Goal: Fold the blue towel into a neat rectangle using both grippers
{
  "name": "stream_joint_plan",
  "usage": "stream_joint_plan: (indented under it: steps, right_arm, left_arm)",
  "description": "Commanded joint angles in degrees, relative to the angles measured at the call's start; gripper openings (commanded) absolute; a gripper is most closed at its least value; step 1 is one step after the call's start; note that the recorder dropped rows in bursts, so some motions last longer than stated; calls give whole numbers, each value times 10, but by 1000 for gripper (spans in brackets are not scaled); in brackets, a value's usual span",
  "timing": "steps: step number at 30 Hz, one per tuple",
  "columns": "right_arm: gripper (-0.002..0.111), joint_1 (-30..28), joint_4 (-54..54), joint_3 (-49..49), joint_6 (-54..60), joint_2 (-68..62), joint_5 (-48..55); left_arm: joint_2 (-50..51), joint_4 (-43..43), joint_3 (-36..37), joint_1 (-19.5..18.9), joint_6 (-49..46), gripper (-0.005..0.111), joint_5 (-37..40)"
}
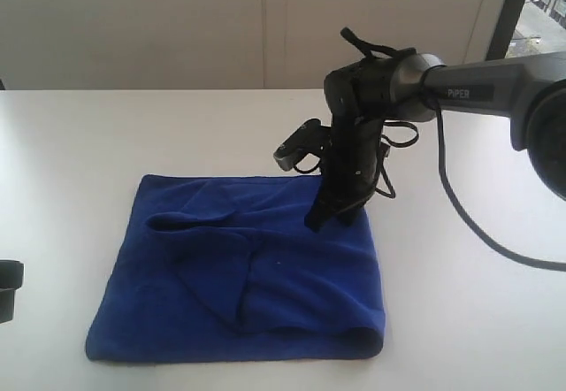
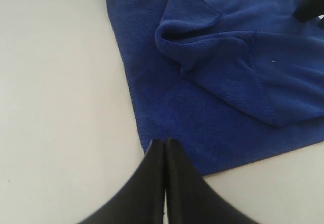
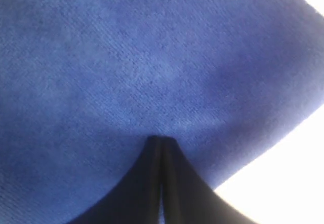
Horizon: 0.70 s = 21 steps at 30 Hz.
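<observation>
Blue terry, the blue towel (image 1: 292,285) lies loosely folded on the white table (image 1: 106,143). Its rounded fold edge is nearest, and a rumpled layer is bunched across its middle. Off the towel's left side, the left gripper (image 2: 165,142) hangs with its fingers pressed together, holding nothing. Farther back, the right gripper (image 1: 329,218) points down onto the towel's far right part. Its fingers are closed tight and its tips touch the cloth. Whether any cloth is pinched between them cannot be told.
</observation>
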<state>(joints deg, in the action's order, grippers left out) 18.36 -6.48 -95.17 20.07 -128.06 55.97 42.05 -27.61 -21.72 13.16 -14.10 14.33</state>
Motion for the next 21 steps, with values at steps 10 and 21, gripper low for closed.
stream_joint_plan:
  steps: [10,21]
  right_arm:
    - [0,-34,-84,96,-106,3,140]
    - [0,-29,-6,260,-108,118,140]
  left_arm:
    - [-3,-7,5,1,4,0,8]
    - [-3,-7,5,1,4,0,8]
